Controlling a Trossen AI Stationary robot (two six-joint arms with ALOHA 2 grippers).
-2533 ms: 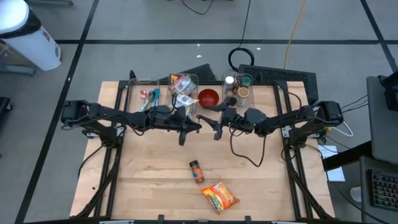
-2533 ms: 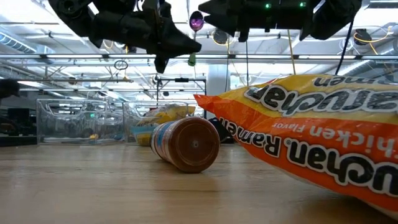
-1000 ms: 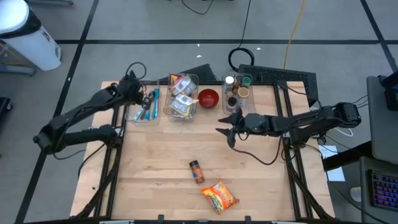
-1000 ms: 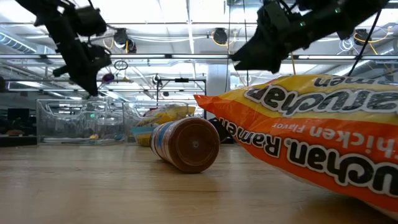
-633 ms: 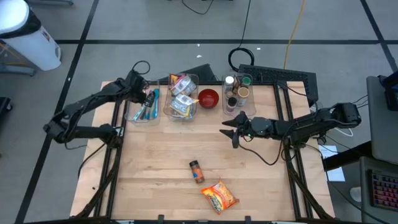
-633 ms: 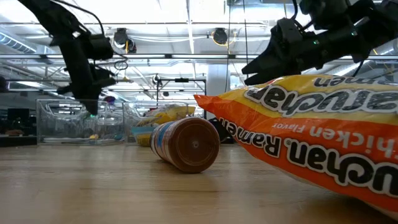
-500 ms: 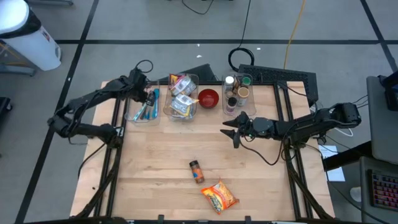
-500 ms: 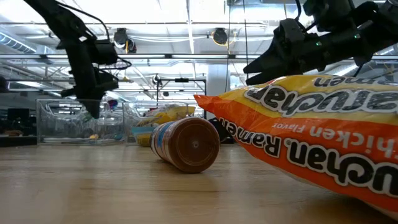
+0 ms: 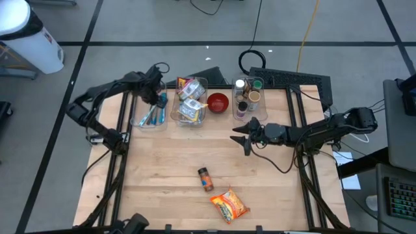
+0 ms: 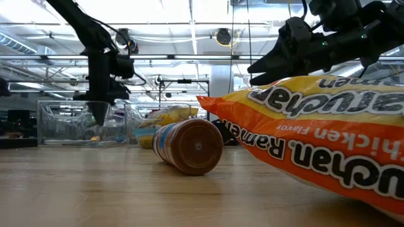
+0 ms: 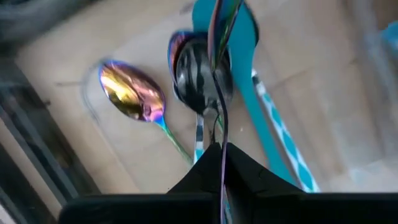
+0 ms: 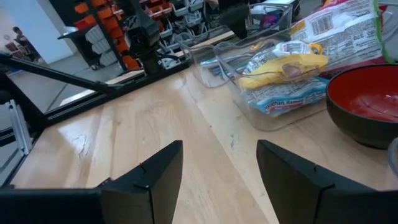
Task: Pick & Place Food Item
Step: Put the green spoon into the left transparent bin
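Observation:
An orange ramen packet and a small spice bottle on its side lie on the near middle of the wooden table. My left gripper points down into the clear utensil bin at the far left. It is shut on a thin iridescent utensil, seen edge-on. Under it lie an iridescent spoon, a dark spoon and a teal utensil. My right gripper hangs open and nearly level over the table right of centre, with nothing between its fingers. My left gripper pinches the thin utensil's handle between its two fingers, coming from above and pointing down. The utensil lies crosswise to the fingers, roughly level, over the spoons in the bin. Whether it touches them I cannot tell.
A clear bin of food packets, a red bowl and a clear bin of jars stand along the far edge. Bare wood lies between the arms and around the bottle and the packet.
My left gripper, still shut on the utensil, has swung toward the table's left along the far edge, tipped to point straight down and sunk into the utensil bin. My right gripper has sunk a little and levelled out, then kept still.

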